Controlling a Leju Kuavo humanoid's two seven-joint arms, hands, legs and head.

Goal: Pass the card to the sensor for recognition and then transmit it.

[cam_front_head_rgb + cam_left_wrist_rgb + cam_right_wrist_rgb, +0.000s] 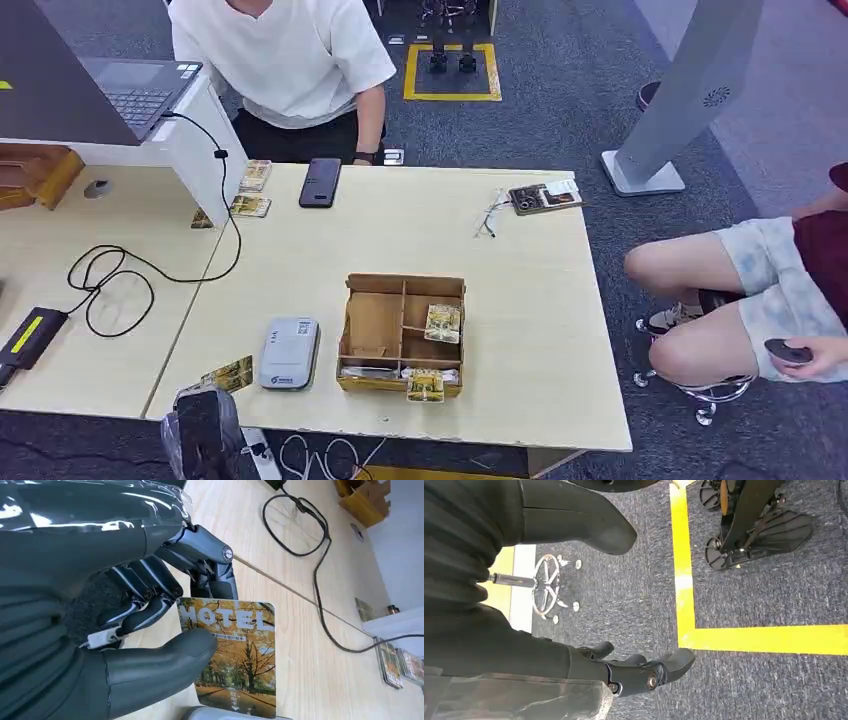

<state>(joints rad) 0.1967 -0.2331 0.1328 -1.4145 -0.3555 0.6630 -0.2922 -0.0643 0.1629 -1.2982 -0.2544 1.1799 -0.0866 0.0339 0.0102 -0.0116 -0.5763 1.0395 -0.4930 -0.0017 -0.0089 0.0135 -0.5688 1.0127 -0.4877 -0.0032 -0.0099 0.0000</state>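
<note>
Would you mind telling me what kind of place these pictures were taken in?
Probably a robot lab or test room staged as a hotel desk: a light wooden table on grey carpet, yellow floor tape, a laptop, and a card reader near the hotel card in the left hand.

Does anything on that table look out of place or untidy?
One card hangs over the front wall of the cardboard box instead of lying in a compartment. A black cable also sprawls in loose loops across the table. Nothing looks spilled or broken.
</note>
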